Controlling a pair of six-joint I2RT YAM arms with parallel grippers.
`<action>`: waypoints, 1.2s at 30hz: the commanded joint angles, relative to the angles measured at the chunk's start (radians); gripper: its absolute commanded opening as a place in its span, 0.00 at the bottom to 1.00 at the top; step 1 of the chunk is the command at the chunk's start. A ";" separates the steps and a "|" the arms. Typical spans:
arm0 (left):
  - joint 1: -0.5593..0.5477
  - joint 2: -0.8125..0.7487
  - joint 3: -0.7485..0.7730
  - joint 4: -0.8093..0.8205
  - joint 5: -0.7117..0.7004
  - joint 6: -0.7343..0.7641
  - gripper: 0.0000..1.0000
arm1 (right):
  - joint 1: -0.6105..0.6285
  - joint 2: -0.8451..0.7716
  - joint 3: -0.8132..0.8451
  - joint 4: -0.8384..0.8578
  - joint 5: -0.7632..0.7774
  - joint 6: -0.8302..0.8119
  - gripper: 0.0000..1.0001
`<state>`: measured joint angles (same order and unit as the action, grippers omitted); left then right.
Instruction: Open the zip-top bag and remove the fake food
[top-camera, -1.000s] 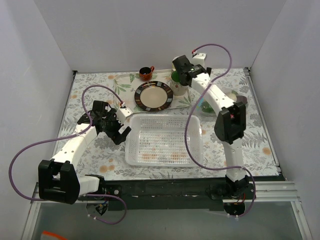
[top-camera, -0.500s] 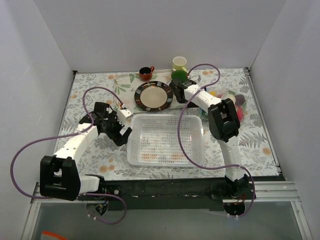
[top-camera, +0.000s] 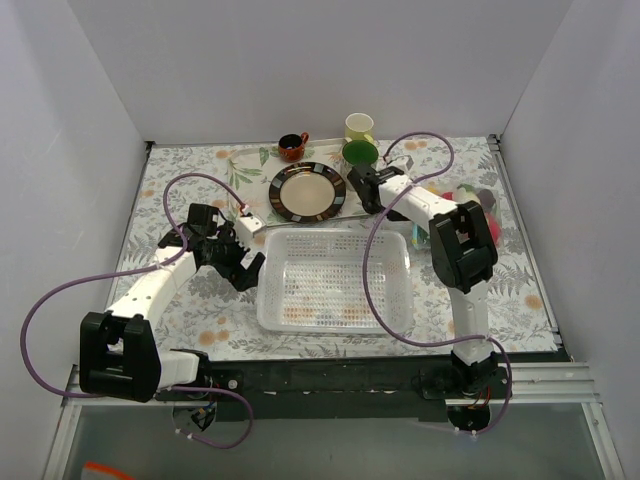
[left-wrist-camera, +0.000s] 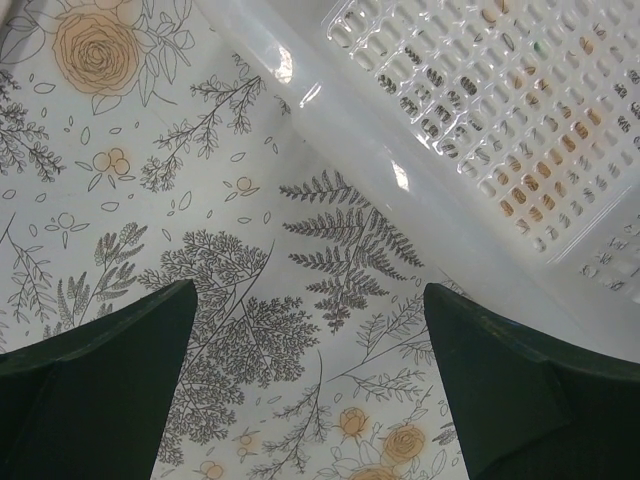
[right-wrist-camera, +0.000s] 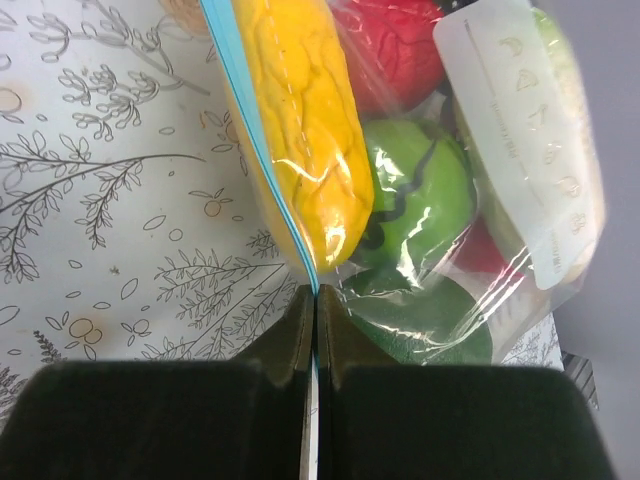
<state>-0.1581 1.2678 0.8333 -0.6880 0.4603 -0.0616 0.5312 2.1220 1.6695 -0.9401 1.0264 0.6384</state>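
Observation:
The zip-top bag (right-wrist-camera: 450, 200) lies on the floral cloth at the right, clear and crinkly, with its light blue zip strip (right-wrist-camera: 262, 170) running down into my right gripper (right-wrist-camera: 316, 292). That gripper is shut on the strip's edge. Through the plastic the fake food shows: a yellow piece (right-wrist-camera: 300, 120), a green one (right-wrist-camera: 415, 190) and a red one (right-wrist-camera: 390, 40). From above, the bag (top-camera: 470, 200) peeks out beside the right arm (top-camera: 420, 205), which hides its own fingers. My left gripper (left-wrist-camera: 308, 295) hangs open over bare cloth, just left of the basket (left-wrist-camera: 380, 170).
A white perforated basket (top-camera: 268, 285) sits in the middle between the arms. Behind it stand a dark-rimmed plate (top-camera: 307, 191), a brown mug (top-camera: 291, 147), a cream cup (top-camera: 359, 126) and a green-lined cup (top-camera: 360, 152). White walls enclose three sides.
The right arm swung from the back cups down toward the bag, and its gripper closed on the zip strip. The basket slid slightly right. The left arm barely moved.

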 joint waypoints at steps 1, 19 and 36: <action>-0.004 -0.019 -0.014 0.047 0.072 -0.066 0.98 | -0.004 -0.157 0.029 0.017 0.080 0.000 0.01; -0.348 0.116 0.022 0.212 0.041 -0.291 0.98 | 0.004 -0.672 0.075 0.351 0.163 -0.396 0.01; -0.131 -0.008 0.193 0.229 -0.129 -0.236 0.98 | 0.311 -0.703 0.314 0.287 -0.095 -0.456 0.01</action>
<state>-0.4469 1.3464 0.9257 -0.4957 0.3584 -0.3412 0.7002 1.4071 1.9247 -0.6933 1.0298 0.1741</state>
